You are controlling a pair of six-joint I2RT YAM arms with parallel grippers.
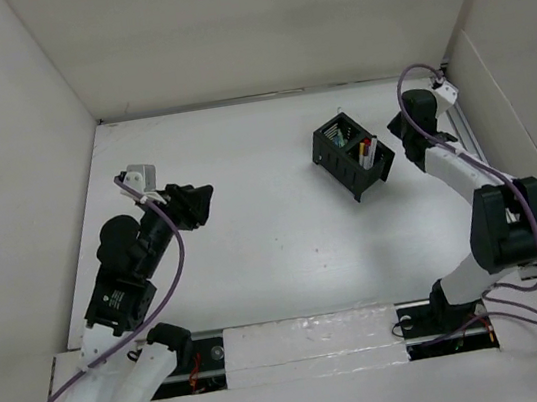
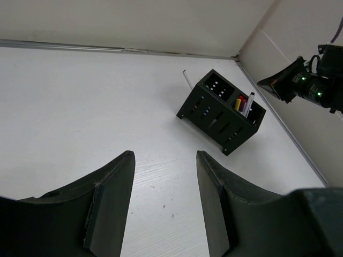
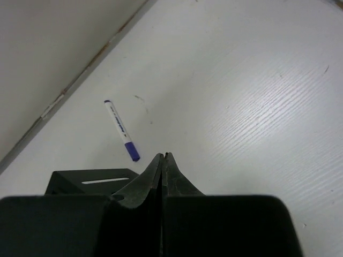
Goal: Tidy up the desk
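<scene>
White desk under both my arms, black mesh organizer standing toward its far right.
Closest in, my left gripper hangs over bare tabletop, fingers spread apart and empty. My right gripper sits close beside the organizer, fingers pressed together on nothing. Pens stand in one end compartment. Past it, a blue-capped marker lies flat on the desk near the far wall.

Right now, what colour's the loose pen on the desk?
Pen: white barrel, blue cap; best in right wrist view.
</scene>
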